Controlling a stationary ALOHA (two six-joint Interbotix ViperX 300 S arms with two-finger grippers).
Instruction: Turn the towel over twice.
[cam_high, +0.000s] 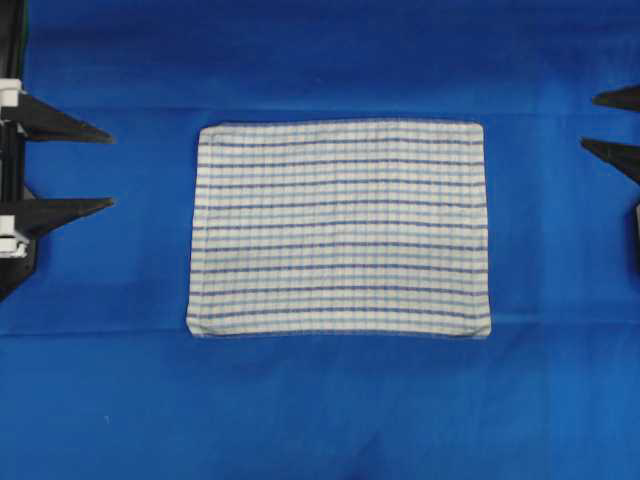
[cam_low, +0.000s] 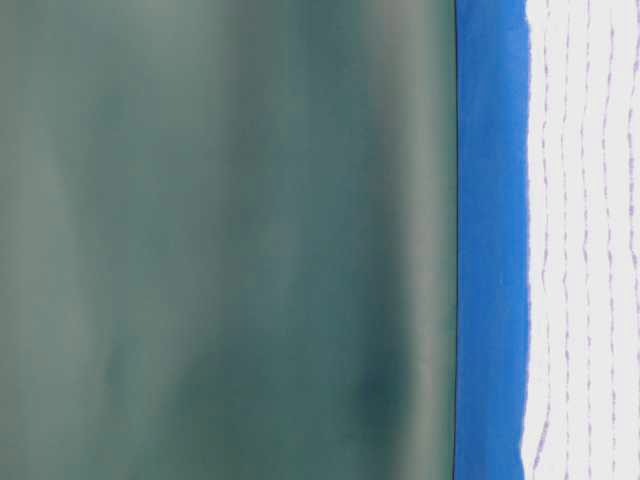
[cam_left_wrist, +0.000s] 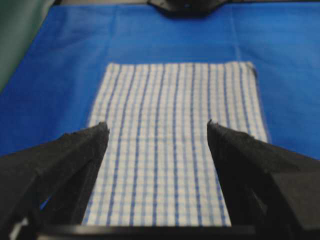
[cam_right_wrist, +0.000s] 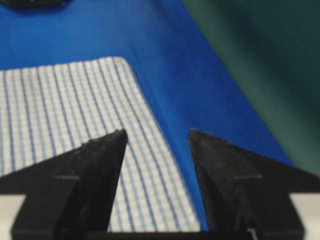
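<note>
The towel (cam_high: 340, 230), white with thin blue stripes, lies flat and spread out in the middle of the blue table cover (cam_high: 320, 410). It also shows as a striped strip in the table-level view (cam_low: 585, 240). My left gripper (cam_high: 110, 168) hangs open off the towel's left edge with nothing between its fingers. In the left wrist view the towel (cam_left_wrist: 175, 140) stretches away between the wide-apart black fingers (cam_left_wrist: 75, 160) of the left gripper (cam_left_wrist: 157, 125). My right gripper (cam_high: 592, 122) stands open off the towel's right side, holding nothing. The right wrist view has the right gripper (cam_right_wrist: 157, 132) over the towel's edge (cam_right_wrist: 75, 100).
The blue cover (cam_left_wrist: 65, 75) spreads around the towel on all sides. A dark green backdrop (cam_low: 220, 240) stands beyond the table edge and shows in the right wrist view (cam_right_wrist: 270, 65). The opposite arm's black base (cam_left_wrist: 185, 6) sits at the far end.
</note>
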